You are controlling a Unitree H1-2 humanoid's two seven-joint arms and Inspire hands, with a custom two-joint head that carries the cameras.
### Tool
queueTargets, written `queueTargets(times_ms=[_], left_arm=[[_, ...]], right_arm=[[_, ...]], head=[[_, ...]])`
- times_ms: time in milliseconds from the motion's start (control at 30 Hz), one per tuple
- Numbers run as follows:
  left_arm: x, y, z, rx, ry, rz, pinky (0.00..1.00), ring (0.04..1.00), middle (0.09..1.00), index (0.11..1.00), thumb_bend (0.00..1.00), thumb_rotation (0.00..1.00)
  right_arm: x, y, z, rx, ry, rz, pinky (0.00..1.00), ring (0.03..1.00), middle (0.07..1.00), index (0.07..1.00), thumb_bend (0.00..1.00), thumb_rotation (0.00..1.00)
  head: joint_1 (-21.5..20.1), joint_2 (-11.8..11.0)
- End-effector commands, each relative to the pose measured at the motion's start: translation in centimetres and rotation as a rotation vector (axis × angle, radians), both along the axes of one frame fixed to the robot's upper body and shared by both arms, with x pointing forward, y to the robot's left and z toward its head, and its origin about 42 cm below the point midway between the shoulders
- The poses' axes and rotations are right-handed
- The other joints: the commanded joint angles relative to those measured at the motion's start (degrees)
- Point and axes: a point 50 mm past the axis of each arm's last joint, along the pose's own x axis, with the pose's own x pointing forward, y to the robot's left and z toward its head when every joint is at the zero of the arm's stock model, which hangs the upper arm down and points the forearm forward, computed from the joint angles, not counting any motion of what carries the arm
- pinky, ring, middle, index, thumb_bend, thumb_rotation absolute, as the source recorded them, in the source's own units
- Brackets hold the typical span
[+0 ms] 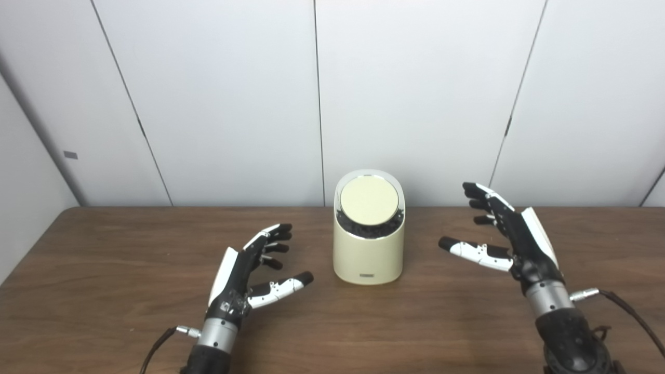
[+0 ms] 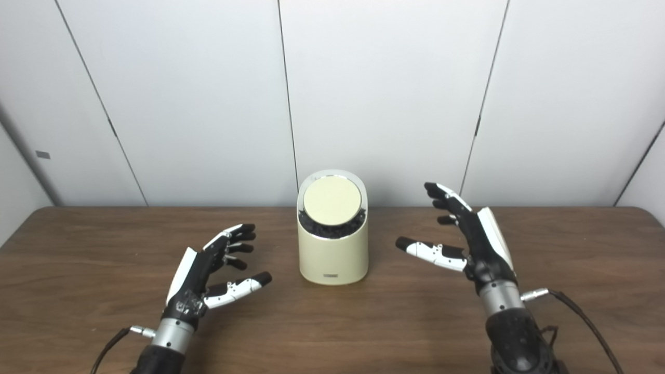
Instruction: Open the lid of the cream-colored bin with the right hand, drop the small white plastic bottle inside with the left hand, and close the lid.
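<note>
A cream-colored bin [image 1: 369,252] stands on the wooden table [image 1: 104,249], near its middle. Its round lid [image 1: 369,200] lies shut, tilted toward me, with a dark gap along its lower rim. My left hand [image 1: 249,272] rests low over the table to the left of the bin, open, fingers spread, holding nothing. To the bin's right my right hand [image 1: 501,234] hovers open, palm turned toward the bin, thumb pointing at it, a hand's width away. No small white bottle shows in either view.
Grey wall panels [image 1: 234,104] rise right behind the table's far edge, just behind the bin. Cables [image 1: 631,311] trail from both wrists toward the front edge.
</note>
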Motion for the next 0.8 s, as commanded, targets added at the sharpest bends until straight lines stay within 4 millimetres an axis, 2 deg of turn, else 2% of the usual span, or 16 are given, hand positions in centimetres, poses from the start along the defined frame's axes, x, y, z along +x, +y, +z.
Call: queueTargets(times_ms=[0, 167, 300, 400, 433, 500, 667, 767], left_arm=[[0.7, -0.3, 1.6, -0.014, -0.084, -0.013, 0.59, 0.727, 0.795, 0.828, 0.82, 0.34], [0.6, -0.3, 1.4, -0.040, -0.091, -0.023, 0.59, 0.725, 0.792, 0.829, 0.82, 0.34], [0.6, -0.2, 1.4, -0.069, -0.102, -0.057, 0.59, 0.724, 0.804, 0.842, 0.81, 0.30], [0.4, -0.1, 1.3, -0.082, -0.118, -0.070, 0.59, 0.724, 0.802, 0.845, 0.80, 0.28], [0.4, -0.1, 1.2, -0.085, -0.122, -0.072, 0.59, 0.722, 0.800, 0.844, 0.80, 0.27], [0.4, -0.1, 0.9, -0.098, -0.125, -0.076, 0.59, 0.725, 0.802, 0.845, 0.80, 0.26], [0.2, -0.1, 0.3, -0.122, -0.114, -0.087, 0.60, 0.733, 0.811, 0.844, 0.77, 0.21], [0.1, 0.0, 0.3, -0.137, -0.119, -0.079, 0.60, 0.737, 0.814, 0.847, 0.75, 0.19]], right_arm=[[0.2, 0.1, 1.2, 0.046, -0.112, 0.020, 0.75, 0.840, 0.853, 0.861, 0.64, 0.36], [-0.6, 0.6, -0.9, 0.165, -0.115, 0.051, 0.74, 0.826, 0.859, 0.867, 0.70, 0.36], [-1.1, 1.1, -2.1, 0.233, -0.098, 0.066, 0.76, 0.829, 0.854, 0.875, 0.76, 0.38], [-1.3, 1.3, -2.5, 0.239, -0.089, 0.071, 0.77, 0.829, 0.858, 0.881, 0.76, 0.35], [-1.3, 1.3, -2.7, 0.238, -0.089, 0.072, 0.77, 0.828, 0.857, 0.882, 0.76, 0.34], [-1.4, 1.3, -2.9, 0.232, -0.091, 0.070, 0.76, 0.829, 0.856, 0.883, 0.76, 0.35], [-1.6, 1.1, -3.4, 0.224, -0.106, 0.079, 0.75, 0.830, 0.856, 0.885, 0.76, 0.34], [-1.9, 1.2, -3.4, 0.230, -0.102, 0.079, 0.76, 0.832, 0.862, 0.888, 0.77, 0.34]], head=[[-0.4, -0.2], [-0.4, -0.2], [-0.1, -0.5], [-0.3, -1.4], [0.1, -2.4], [0.3, -2.8], [0.0, -5.5], [0.0, -6.1]])
